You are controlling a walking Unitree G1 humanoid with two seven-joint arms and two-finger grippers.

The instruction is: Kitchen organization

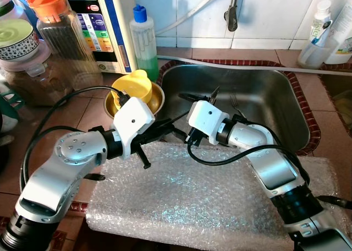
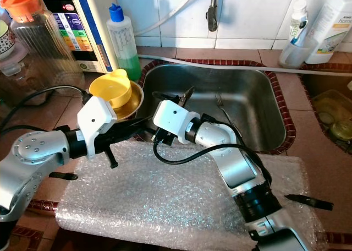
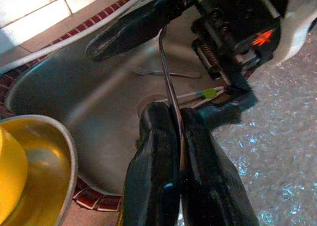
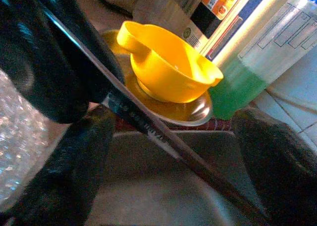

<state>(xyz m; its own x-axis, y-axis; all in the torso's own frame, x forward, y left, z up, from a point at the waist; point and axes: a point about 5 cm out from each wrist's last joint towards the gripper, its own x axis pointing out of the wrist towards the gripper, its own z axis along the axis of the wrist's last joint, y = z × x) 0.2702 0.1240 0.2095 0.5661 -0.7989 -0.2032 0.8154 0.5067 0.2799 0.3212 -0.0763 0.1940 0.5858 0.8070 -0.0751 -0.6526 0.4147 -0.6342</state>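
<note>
Both grippers meet over the sink rim — utensil handover.
Left gripper fingers pinched shut on a thin metal utensil; right gripper spread open around it. Close right fully before left releases — fork waits in the basin.

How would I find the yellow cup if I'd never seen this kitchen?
Start at the steel sink set into the tiled counter. Just off its left corner sits a shiny metal bowl, and the yellow cup stands inside it, before a bottle of green liquid. It is the only bright yellow thing there.
</note>
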